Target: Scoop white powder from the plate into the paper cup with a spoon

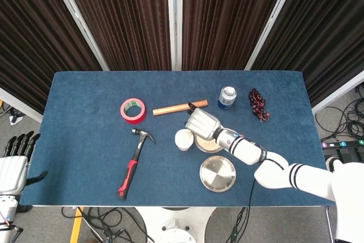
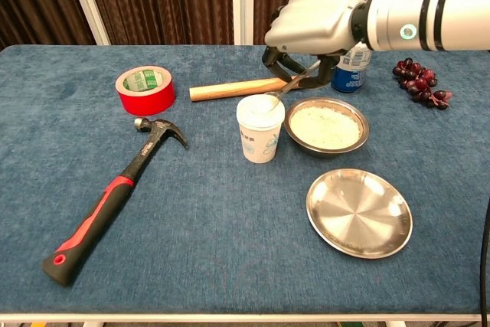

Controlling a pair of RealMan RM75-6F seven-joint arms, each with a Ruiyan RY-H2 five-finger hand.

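My right hand (image 2: 315,24) (image 1: 202,123) hovers above the paper cup and holds a metal spoon (image 2: 285,89), whose bowl sits at the mouth of the white paper cup (image 2: 259,128) (image 1: 183,139). Right of the cup stands the metal plate of white powder (image 2: 326,125) (image 1: 208,143), partly hidden by the hand in the head view. My left hand (image 1: 15,163) hangs at the lower left off the table, fingers straight and holding nothing.
An empty steel plate (image 2: 359,213) lies in front of the powder plate. A wooden rod (image 2: 230,89), red tape roll (image 2: 145,89), hammer (image 2: 115,193), blue can (image 2: 352,66) and grapes (image 2: 419,83) lie around on the blue tablecloth (image 2: 191,227).
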